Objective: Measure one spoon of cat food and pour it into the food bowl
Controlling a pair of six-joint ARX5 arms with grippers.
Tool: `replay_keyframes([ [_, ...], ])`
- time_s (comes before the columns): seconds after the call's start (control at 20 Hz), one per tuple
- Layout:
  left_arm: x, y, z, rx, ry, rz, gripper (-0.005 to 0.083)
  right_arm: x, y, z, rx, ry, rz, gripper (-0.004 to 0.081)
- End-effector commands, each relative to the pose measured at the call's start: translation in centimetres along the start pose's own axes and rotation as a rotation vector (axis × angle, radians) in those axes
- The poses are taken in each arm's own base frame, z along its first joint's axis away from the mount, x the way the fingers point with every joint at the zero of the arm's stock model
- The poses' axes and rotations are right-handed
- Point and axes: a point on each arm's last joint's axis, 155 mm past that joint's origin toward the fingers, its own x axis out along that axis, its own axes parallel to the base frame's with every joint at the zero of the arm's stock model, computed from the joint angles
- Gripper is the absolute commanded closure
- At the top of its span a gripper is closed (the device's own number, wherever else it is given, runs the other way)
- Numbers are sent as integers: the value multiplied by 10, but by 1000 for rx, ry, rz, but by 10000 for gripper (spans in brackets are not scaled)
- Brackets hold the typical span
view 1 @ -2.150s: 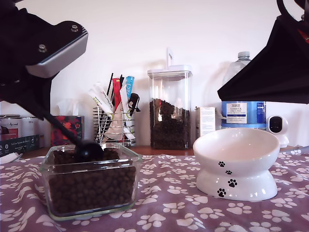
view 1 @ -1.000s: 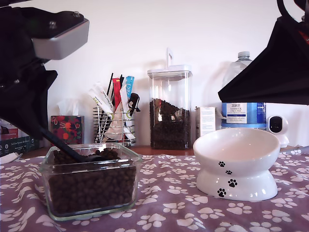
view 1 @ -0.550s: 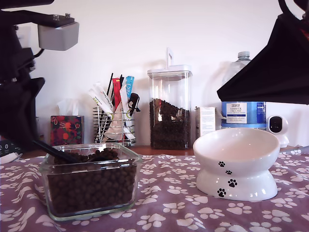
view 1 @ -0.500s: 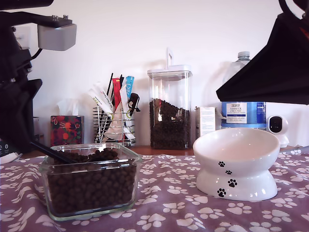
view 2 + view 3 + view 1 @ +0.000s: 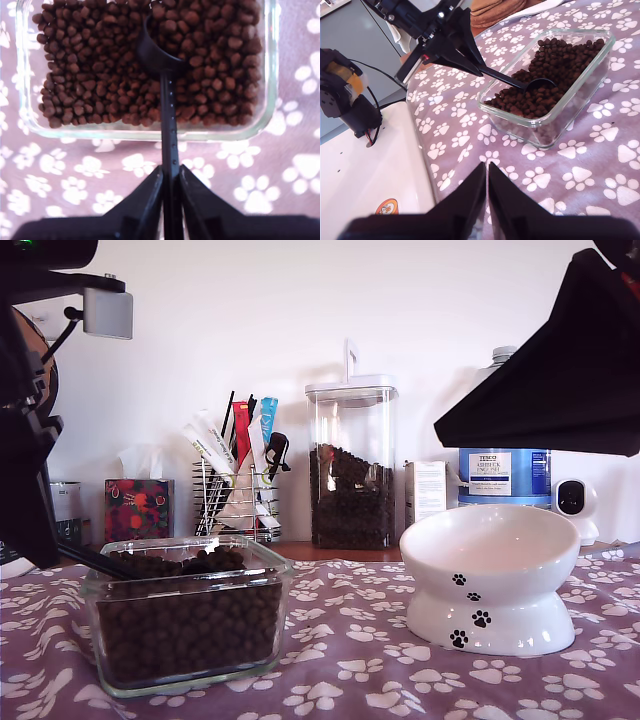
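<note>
My first gripper (image 5: 170, 186) clamps the thin handle of the black measuring scoop (image 5: 161, 56), its cup sunk in brown kibble (image 5: 95, 70) inside the square clear glass dish (image 5: 272, 95); my second gripper (image 5: 486, 182) hangs closed, empty

Spoon (image 5: 169, 100): matt black plastic by the look, thin handle with a row of small raised marks. My first pincer (image 5: 170, 192): matt black fingers pressed flat against that handle.

Cat food (image 5: 100, 70): dull brown pellets, dry and slightly rough.

Square dish (image 5: 190, 625): thick clear glass, smooth, bright glints on the rim.

Food bowl (image 5: 490, 580): white ceramic, high gloss, black paw prints on the base.

Bench cover (image 5: 360, 660): mauve cloth with white paw pattern, matt, faintly creased.

Tall canister (image 5: 352, 465): clear hard plastic or glass, cannot tell which; white lid.

Wire rack (image 5: 235, 502): shiny metal.

Water bottle (image 5: 505, 455): translucent plastic, paper-like blue label.
</note>
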Motion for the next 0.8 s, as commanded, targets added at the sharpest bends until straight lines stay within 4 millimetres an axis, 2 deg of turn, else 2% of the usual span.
replay_keyframes([
  [0.0, 11, -7, -19, -37, 60, -29, 797, 2, 3, -6, 7, 12, 17, 783],
  [0.6, 10, 3, -24, -364, 3, -145, 797, 2, 4, -6, 6, 12, 18, 783],
  [0.75, 8, -2, -19, -402, -24, -193, 797, 2, 4, -6, 6, 12, 18, 783],
])
